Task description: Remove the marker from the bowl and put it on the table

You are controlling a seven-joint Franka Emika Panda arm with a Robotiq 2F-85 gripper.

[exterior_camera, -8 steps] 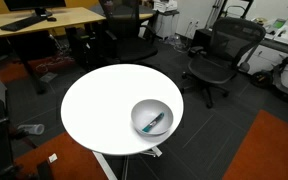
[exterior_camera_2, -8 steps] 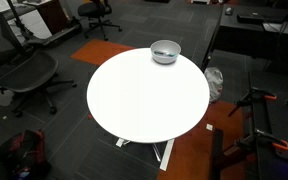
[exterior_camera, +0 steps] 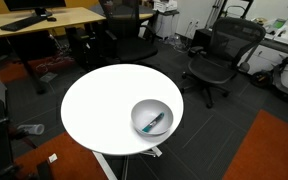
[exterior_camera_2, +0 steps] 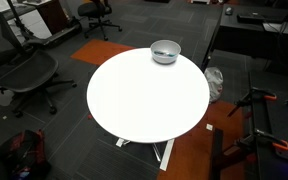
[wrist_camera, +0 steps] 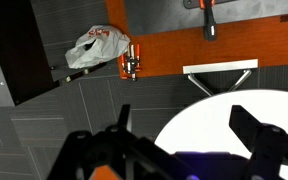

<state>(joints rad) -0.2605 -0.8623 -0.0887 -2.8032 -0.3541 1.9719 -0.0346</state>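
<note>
Marker (exterior_camera: 156, 123) partly hidden in bowl (exterior_camera: 140, 108), pincer (wrist_camera: 184, 140) cropped

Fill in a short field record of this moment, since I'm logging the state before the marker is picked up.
table: round, white top
bowl: upright on the table, near its edge
marker: lying inside the bowl
gripper: open, empty, over the table's edge in the wrist view; fingers visible only at the top-right corner of exterior view 2
task: marker not yet removed
</note>
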